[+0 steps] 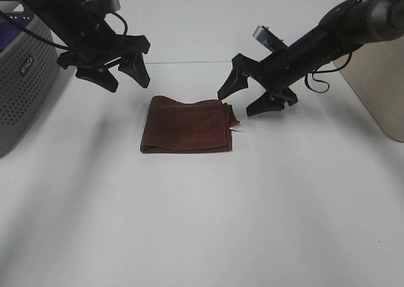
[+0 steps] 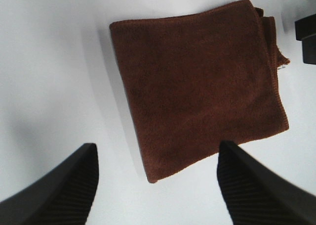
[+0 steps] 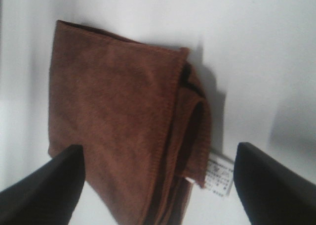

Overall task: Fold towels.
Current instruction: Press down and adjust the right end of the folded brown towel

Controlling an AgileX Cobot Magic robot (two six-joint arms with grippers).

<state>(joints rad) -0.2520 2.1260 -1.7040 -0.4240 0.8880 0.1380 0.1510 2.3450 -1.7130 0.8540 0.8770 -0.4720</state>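
The towel [image 1: 187, 125] is a dark reddish-brown cloth lying folded into a rectangle on the white table, with a small white care tag [image 1: 238, 128] at its right edge. It also shows in the left wrist view [image 2: 197, 81] and the right wrist view [image 3: 123, 121], where the tag [image 3: 219, 175] sticks out. My left gripper [image 1: 124, 77] hovers open above the towel's far left corner. My right gripper [image 1: 246, 99] hovers open beside its far right corner. Neither touches the cloth.
A grey perforated basket [image 1: 22, 79] stands at the left edge of the table. A beige box [image 1: 379, 79] stands at the far right. The white table [image 1: 202, 224] spreads wide in front of the towel.
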